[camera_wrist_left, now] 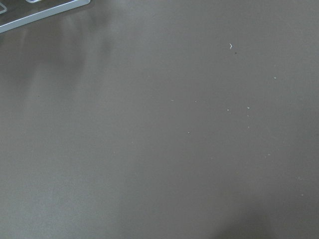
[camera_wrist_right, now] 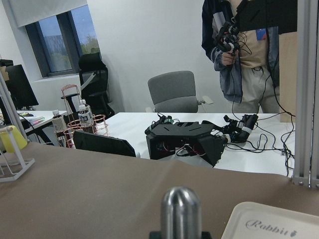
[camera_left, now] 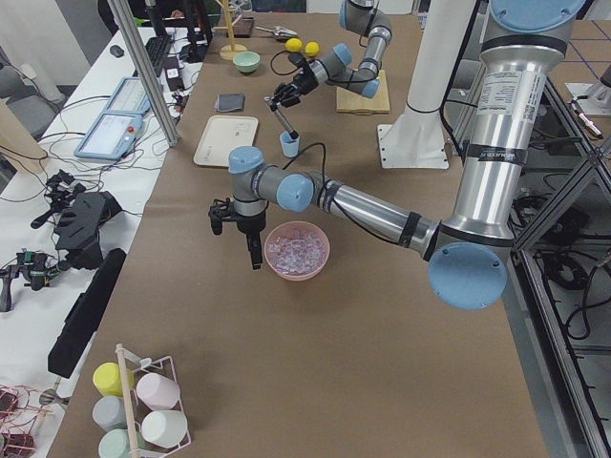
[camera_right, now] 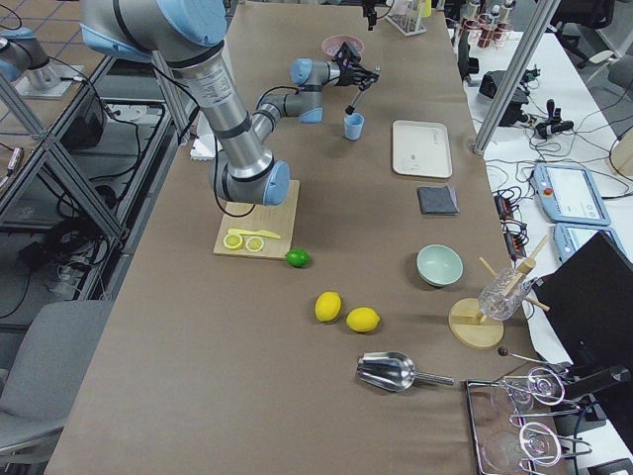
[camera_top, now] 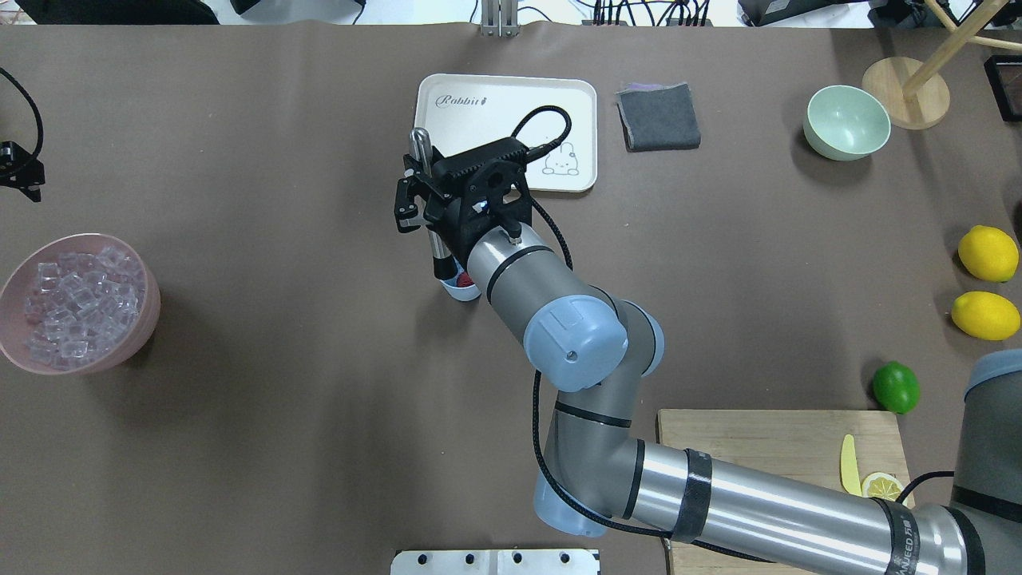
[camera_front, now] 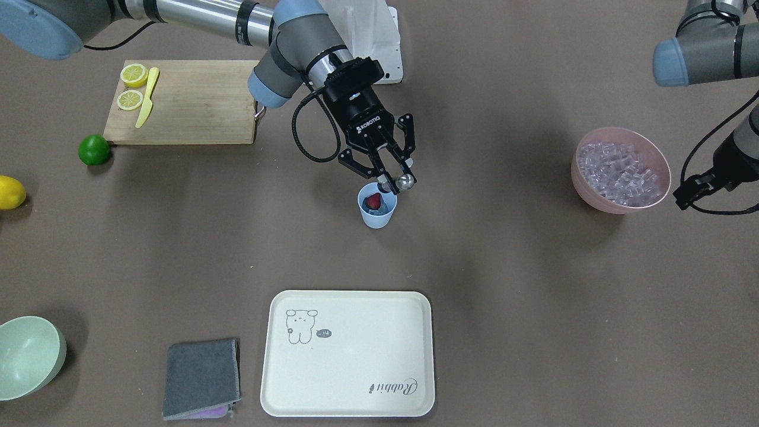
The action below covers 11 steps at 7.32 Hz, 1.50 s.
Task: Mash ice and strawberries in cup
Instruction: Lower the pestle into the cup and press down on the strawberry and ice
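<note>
The light-blue cup (camera_front: pixel 377 213) stands mid-table with the dark-red strawberry (camera_front: pixel 373 202) inside; I cannot tell if ice is in it. My right gripper (camera_front: pixel 394 178) is well above the cup's rim. It is shut on a metal muddler (camera_top: pixel 431 208) that is tilted, with its black lower end in the cup (camera_top: pixel 465 287). The muddler's rounded top (camera_wrist_right: pixel 180 206) shows in the right wrist view. The ice (camera_front: pixel 619 172) fills a pink bowl (camera_front: pixel 593 198). My left gripper (camera_front: pixel 688 193) hovers beside that bowl, is open and empty.
A white tray (camera_front: pixel 350 385) and a grey cloth (camera_front: pixel 201 379) lie toward the operators' side. A pale green bowl (camera_front: pixel 26 356), a lime (camera_front: pixel 94 149), two lemons (camera_front: pixel 10 192) and a cutting board (camera_front: pixel 195 107) with lemon halves and a yellow knife are on my right.
</note>
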Tool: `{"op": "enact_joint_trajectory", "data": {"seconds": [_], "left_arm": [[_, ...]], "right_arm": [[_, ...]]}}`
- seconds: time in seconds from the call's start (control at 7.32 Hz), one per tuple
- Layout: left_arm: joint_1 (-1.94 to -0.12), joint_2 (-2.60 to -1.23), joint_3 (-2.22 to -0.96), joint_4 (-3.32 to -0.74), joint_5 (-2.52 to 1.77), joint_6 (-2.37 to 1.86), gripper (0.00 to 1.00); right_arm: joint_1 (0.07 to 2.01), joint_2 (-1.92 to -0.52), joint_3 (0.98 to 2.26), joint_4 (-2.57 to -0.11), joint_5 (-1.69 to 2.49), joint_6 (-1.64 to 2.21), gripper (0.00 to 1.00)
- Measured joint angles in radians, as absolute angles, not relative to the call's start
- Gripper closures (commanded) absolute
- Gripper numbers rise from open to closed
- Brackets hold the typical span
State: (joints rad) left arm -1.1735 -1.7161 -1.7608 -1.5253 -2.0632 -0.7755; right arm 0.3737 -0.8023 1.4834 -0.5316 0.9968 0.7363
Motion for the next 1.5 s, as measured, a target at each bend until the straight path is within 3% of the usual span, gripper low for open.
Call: {"op": "enact_joint_trajectory", "data": {"seconds": [0.41, 1.5], "left_arm": [[-1.173, -1.718, -1.763, -1.525, -2.063, -0.778, 0.03], [-1.173, -1.718, -1.759, -1.526, -2.063, -0.775, 0.03]], "right_arm": [[0.398, -0.793, 1.505, -0.538, 1.003, 0.729, 1.0], [0.39, -0.797, 1.386, -0.53, 1.047, 0.737, 1.0]]}}
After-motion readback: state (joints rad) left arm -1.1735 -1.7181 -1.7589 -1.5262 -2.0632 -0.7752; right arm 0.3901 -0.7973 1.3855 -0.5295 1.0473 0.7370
